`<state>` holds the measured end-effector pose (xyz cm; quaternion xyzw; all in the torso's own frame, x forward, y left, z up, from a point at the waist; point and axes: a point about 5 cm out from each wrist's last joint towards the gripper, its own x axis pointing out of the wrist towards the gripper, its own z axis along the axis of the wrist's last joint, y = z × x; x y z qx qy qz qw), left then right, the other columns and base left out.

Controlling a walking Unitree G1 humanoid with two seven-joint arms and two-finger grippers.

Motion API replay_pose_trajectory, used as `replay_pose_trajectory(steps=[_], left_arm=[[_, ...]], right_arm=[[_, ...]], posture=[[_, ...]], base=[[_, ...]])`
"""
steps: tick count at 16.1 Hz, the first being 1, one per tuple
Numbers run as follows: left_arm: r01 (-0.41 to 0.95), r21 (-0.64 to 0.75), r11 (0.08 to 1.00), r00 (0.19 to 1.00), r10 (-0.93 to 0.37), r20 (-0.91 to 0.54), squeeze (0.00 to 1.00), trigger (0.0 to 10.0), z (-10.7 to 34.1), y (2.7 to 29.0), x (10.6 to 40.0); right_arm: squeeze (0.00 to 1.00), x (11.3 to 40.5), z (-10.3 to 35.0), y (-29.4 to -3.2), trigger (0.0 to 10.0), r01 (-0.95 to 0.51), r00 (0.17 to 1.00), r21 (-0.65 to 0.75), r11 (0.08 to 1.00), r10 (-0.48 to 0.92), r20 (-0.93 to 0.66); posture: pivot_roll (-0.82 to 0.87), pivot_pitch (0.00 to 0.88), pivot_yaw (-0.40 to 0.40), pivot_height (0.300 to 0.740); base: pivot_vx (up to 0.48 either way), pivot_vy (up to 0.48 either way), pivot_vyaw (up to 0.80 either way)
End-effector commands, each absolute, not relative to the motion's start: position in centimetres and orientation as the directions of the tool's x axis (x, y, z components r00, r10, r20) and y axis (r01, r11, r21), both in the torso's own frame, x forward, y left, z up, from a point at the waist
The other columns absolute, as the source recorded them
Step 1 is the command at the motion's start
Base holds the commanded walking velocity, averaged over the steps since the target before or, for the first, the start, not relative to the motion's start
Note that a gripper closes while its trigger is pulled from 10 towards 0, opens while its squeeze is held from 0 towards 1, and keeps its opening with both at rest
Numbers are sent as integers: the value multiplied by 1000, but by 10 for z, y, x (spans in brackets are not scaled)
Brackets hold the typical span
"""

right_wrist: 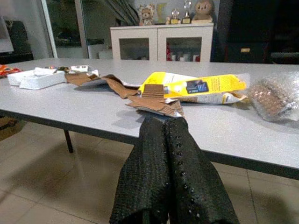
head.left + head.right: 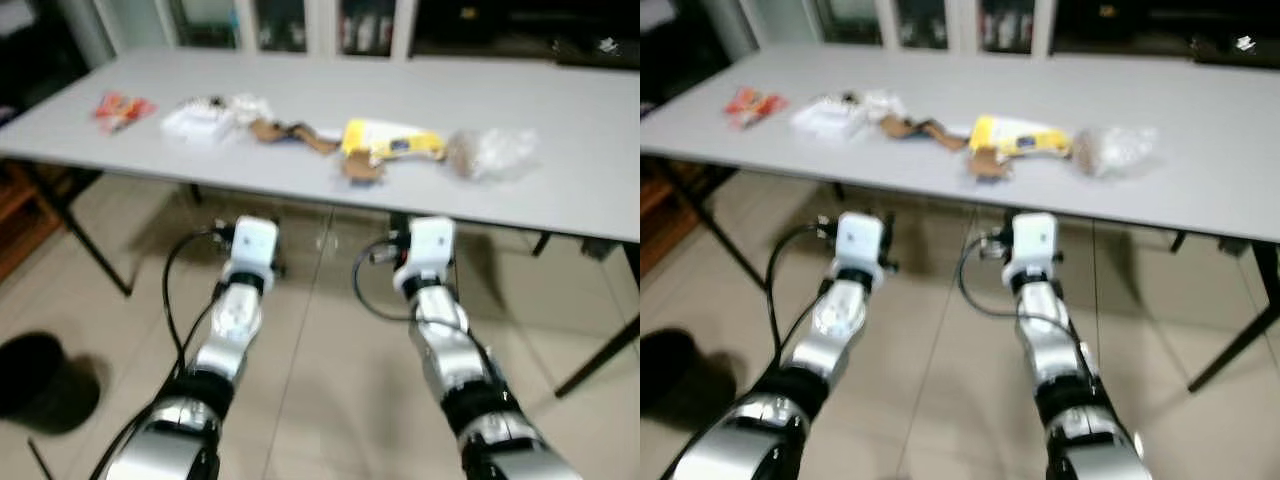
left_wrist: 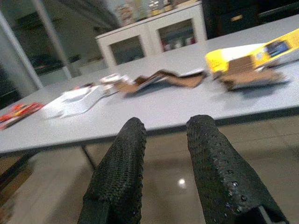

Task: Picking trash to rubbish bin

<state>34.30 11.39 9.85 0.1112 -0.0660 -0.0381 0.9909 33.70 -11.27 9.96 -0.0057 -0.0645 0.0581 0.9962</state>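
While both arms reach toward the long grey table point(image 2: 560, 130), left gripper point(image 3: 168, 140) fingers apart, right gripper point(image 1: 163, 135) fingers together, yellow plastic wrapper point(image 2: 392, 142) at table's near edge, black round bin point(image 2: 35, 375) on floor left of table

- A long grey table point(image 2: 560, 150) stood on thin dark legs over a beige tiled floor point(image 2: 320, 340).
- A white cabinet with glass doors point(image 1: 161, 44) stood behind it.
- Small figurines point(image 1: 175, 11) sat on top.
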Motion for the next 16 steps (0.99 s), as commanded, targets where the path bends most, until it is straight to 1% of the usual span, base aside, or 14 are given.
replay_pose_trajectory(steps=[1, 3, 9, 12, 16], left_arm=[[87, 217, 972, 984, -119, 135, 0, 10000, 102, 103, 344], [87, 217, 972, 984, -118, 135, 0, 10000, 103, 103, 344], [87, 218, 972, 984, -118, 133, 0, 10000, 103, 103, 344], [88, 219, 972, 984, -119, 133, 0, 10000, 102, 103, 344], [91, 219, 971, 984, -122, 133, 0, 10000, 102, 104, 343]], right_arm=[[0, 339, 100, -125, 10000, -81, 989, -14, 997, 82, 123], [0, 339, 100, -126, 10000, -78, 989, -14, 997, 79, 124], [0, 339, 100, -126, 10000, -79, 990, -21, 997, 81, 120], [0, 340, 100, -126, 10000, -82, 990, -15, 997, 83, 115], [0, 339, 100, -126, 10000, -76, 989, -27, 997, 79, 127]], posture=[[-3, 16, 54, 740], [-2, 20, 54, 740], [-1, 21, 54, 740], [0, 14, 55, 740], [-4, 0, 60, 740]], base=[[420, 0, -800], [418, 0, -800], [419, 0, 0], [419, 0, -777], [418, 0, 0]])
